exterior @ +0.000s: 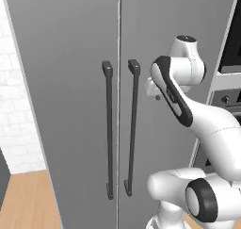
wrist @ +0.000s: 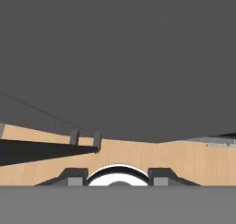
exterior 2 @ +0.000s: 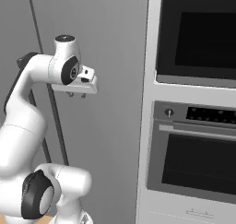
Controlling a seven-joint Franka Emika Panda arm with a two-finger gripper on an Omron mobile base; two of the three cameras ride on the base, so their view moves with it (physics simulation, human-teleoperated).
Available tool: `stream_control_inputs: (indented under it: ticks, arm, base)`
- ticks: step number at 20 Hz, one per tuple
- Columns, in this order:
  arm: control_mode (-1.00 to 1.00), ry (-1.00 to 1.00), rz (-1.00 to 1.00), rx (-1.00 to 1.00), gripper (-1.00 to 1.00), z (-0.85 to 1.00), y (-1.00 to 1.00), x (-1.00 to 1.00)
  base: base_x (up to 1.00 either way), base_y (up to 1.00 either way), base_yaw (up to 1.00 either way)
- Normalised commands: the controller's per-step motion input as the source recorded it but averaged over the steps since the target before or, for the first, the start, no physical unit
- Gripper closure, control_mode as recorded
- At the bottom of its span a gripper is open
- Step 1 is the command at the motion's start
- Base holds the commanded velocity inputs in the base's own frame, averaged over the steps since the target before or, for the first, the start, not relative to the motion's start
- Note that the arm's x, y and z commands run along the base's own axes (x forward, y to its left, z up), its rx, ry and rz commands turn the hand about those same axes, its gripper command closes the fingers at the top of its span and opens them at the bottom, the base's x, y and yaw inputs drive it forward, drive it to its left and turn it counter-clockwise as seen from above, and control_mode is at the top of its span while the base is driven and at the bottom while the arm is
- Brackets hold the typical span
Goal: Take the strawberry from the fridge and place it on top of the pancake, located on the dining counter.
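Note:
The fridge stands right in front of me, a tall grey cabinet with both doors shut. Its two dark bar handles run down either side of the middle seam. My gripper hangs raised in front of the right door, a little right of the handles, pointing down. It is open, with nothing between its fingertips. In the hand view the gripper looks down the grey door to the handles' lower ends. The strawberry, the pancake and the dining counter are out of view.
Right of the fridge stands a tall unit with a dark upper oven and a lower oven under a knob panel. A white brick wall lies left of the fridge. Below is light wooden floor.

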Motion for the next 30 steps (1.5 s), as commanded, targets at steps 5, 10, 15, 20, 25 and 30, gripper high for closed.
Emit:
stream_control_inputs:
  ticks: [5,10,15,20,25,30]
  arm:
    - [1.0,0.0,0.0,0.0,-1.0,0.0,0.0,-0.01]
    - [1.0,0.0,0.0,0.0,-1.0,0.0,0.0,0.0]
    - [1.0,0.0,0.0,0.0,-1.0,0.0,0.0,0.0]
    - [1.0,0.0,0.0,0.0,-1.0,0.0,0.0,0.0]
    - [1.0,0.0,0.0,0.0,-1.0,0.0,0.0,0.0]
    - [1.0,0.0,0.0,0.0,-1.0,0.0,0.0,0.0]
  base:
    - [-0.36,0.0,0.0]
    - [-0.69,0.15,-0.01]
    - [-0.1,0.54,-0.06]
    - [0.0,0.58,-0.04]
    - [-0.11,0.1,0.0]
    - [-0.38,0.0,0.0]
